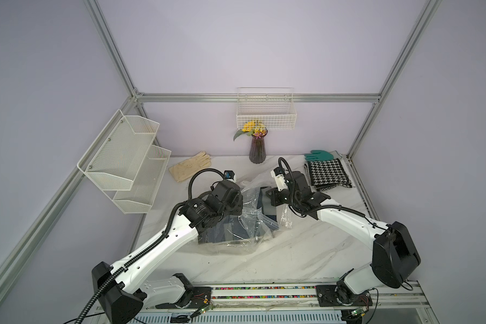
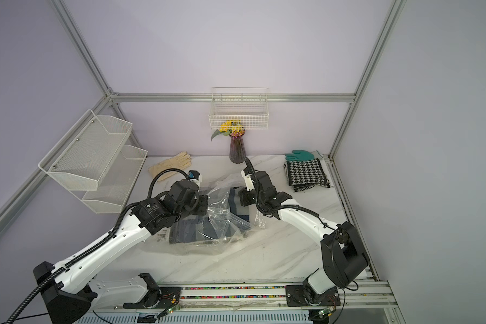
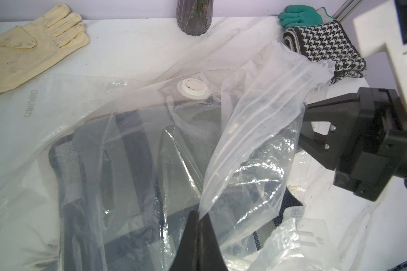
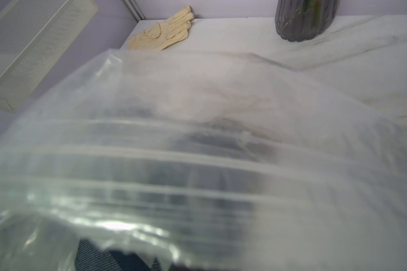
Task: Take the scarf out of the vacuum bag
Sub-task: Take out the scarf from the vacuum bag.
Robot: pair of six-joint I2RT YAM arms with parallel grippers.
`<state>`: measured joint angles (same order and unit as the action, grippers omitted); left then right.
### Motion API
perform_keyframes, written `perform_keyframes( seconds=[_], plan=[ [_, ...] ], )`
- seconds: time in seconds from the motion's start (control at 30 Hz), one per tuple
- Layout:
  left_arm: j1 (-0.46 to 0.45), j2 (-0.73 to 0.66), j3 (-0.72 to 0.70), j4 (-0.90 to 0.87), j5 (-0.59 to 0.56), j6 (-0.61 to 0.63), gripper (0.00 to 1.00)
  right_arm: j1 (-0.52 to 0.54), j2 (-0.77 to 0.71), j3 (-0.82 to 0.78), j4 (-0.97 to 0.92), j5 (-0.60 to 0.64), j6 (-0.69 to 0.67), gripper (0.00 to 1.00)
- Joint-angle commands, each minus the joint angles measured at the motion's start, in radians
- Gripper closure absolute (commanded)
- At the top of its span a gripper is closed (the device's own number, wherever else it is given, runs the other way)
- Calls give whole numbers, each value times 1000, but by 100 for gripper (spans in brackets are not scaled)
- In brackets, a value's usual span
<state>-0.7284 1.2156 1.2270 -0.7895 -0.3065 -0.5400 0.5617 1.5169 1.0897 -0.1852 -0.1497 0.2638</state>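
Note:
The clear, crinkly vacuum bag [image 1: 253, 224] [image 2: 222, 218] lies in the middle of the marble table, its round white valve cap [image 3: 193, 88] facing up. Inside it shows the dark blue and grey knit scarf [image 1: 216, 232] [image 3: 132, 152] [image 4: 99, 255]. My left gripper [image 3: 199, 214] is shut on a raised flap of the bag's plastic. My right gripper [image 3: 303, 122] [image 1: 270, 195] is shut on the scarf at the bag's mouth and holds it off the table. In the right wrist view the bag [image 4: 197, 152] is draped across almost everything and hides the jaws.
At the back lie a cream glove [image 1: 190, 165], a dark vase of yellow flowers [image 1: 256, 150], and a folded houndstooth cloth [image 1: 327, 175] under a green glove [image 1: 319, 155]. A wire basket [image 1: 265, 112] hangs on the back wall. A mesh shelf [image 1: 127, 160] juts out at the left.

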Motion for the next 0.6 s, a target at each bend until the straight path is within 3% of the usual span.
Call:
perform_keyframes(
  seconds=[0.0, 0.57],
  plan=[
    [16, 2, 51, -5, -55, -23, 100, -32, -64, 3, -37, 67, 29, 100],
    [34, 2, 43, 3, -64, -16, 100, -189, -125, 92, -319, 153, 105, 100]
  ],
)
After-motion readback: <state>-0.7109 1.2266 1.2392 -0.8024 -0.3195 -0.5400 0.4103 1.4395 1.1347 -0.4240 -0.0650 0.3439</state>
